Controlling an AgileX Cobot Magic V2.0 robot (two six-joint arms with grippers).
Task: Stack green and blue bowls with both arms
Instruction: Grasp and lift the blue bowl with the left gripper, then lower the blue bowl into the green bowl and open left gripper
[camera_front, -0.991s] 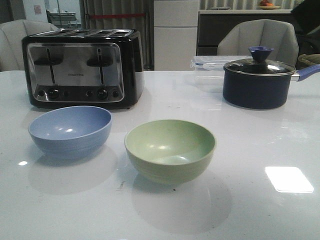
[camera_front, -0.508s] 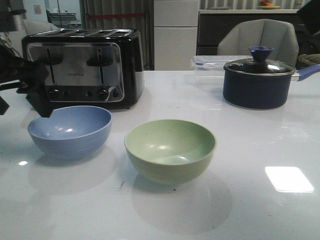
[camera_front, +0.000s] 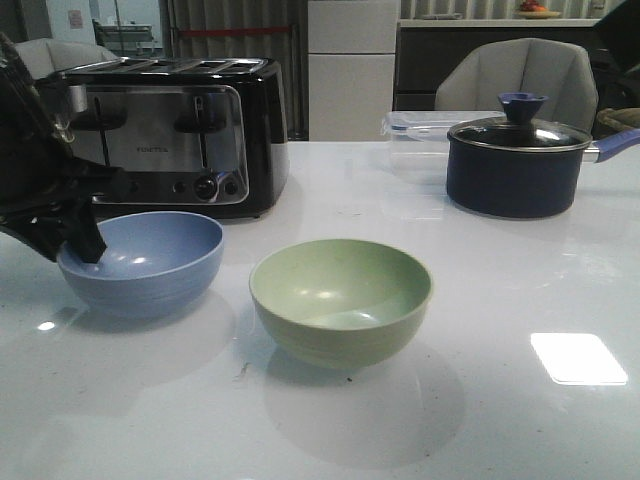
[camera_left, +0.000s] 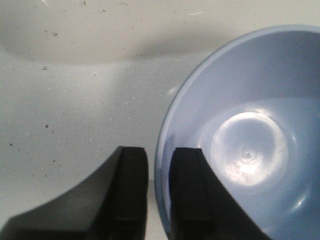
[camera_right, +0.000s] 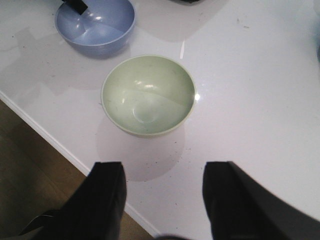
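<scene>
On the white table (camera_front: 480, 400): blue bowl (camera_front: 141, 262) at left, upright, in front of a black toaster (camera_front: 170, 132); green bowl (camera_front: 340, 298) just beside it toward centre, upright, not touching. Left gripper (camera_left: 157, 192) straddles the blue bowl's left rim, one finger inside, one outside, narrowly apart. Right gripper (camera_right: 162, 192) hangs above the near table edge, jaws wide apart, holding nothing. Navy lidded pot (camera_front: 518, 160) at far right.

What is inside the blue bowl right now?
The blue bowl holds no objects. One finger of the left gripper reaches inside its rim, the other stays outside. The bare bottom shows, except the wall part behind that finger.
</scene>
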